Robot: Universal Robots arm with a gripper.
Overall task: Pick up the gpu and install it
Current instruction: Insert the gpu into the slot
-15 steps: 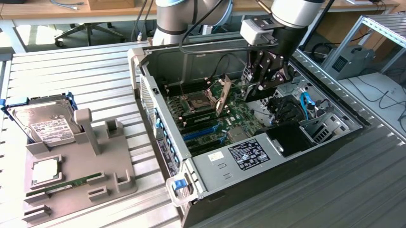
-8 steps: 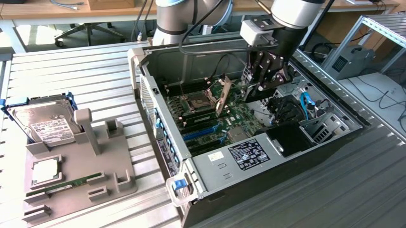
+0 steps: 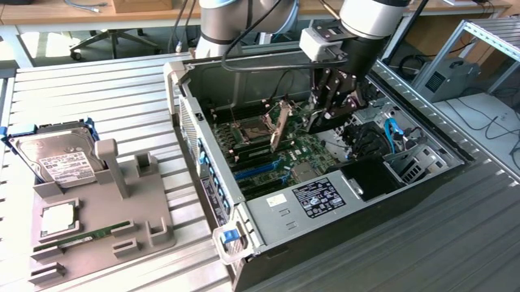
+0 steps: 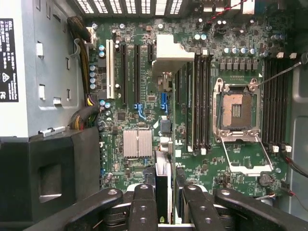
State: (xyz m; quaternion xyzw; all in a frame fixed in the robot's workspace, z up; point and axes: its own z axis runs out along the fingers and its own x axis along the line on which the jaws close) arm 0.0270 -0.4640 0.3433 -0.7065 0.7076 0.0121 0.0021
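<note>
My gripper [image 3: 330, 109] reaches down inside the open computer case [image 3: 203, 161], over the green motherboard [image 3: 305, 149]. It holds the gpu [image 3: 281, 126] upright, the card's silvery bracket end toward the exterior view's left. In the wrist view the gpu [image 4: 162, 175] appears edge-on between my black fingers [image 4: 143, 207], with the gripper [image 4: 163, 204] shut on it. The card lies in line with the long black expansion slots [image 4: 137, 72], and its pale bracket end [image 4: 174, 54] points toward the vented case wall. I cannot tell whether its lower edge touches a slot.
A CPU socket [image 4: 236, 109], memory slots [image 4: 201, 96] and a silver heatsink [image 4: 138, 143] sit on the board near the card. A black shroud [image 4: 43, 178] and the power supply [image 3: 318, 196] flank it. Outside the case, a grey fixture [image 3: 97, 213] carries a hard drive [image 3: 53, 155] and a memory stick [image 3: 91, 234].
</note>
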